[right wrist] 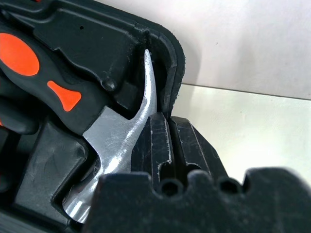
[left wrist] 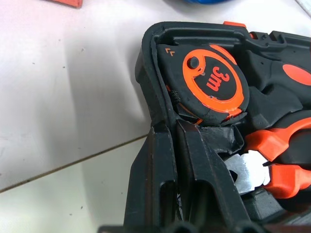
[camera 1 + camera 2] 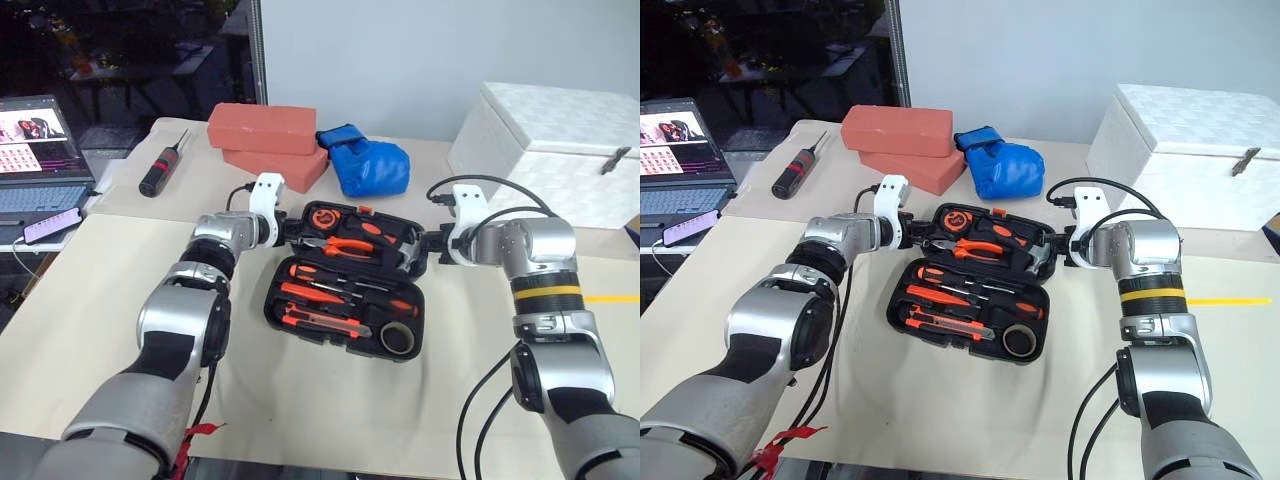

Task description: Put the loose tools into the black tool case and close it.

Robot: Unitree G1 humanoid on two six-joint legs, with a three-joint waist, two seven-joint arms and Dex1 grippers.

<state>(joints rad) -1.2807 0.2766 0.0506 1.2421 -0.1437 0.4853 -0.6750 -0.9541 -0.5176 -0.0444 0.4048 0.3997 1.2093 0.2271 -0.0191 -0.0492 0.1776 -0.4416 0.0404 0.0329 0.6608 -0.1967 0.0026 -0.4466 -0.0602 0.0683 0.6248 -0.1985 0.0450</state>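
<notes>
The black tool case (image 3: 272,305) lies open in the middle of the table. Its near half holds orange-and-black screwdrivers (image 3: 320,292), a utility knife (image 3: 325,322) and a tape roll (image 3: 398,338). In the far half sit a tape measure (image 2: 214,80), pliers (image 3: 345,245) and a hammer (image 1: 121,141). My left gripper (image 3: 290,226) is shut on the left rim of the far half, beside the tape measure. On the right rim of that half my right gripper (image 3: 425,250) is shut, next to the hammer head.
A thick black screwdriver with red bands (image 3: 160,172) lies at the far left. Two red bricks (image 3: 262,128) and a blue glove (image 3: 370,165) sit behind the case. A white box (image 3: 550,150) stands at the far right, a laptop (image 3: 40,150) and phone (image 3: 50,226) at the left.
</notes>
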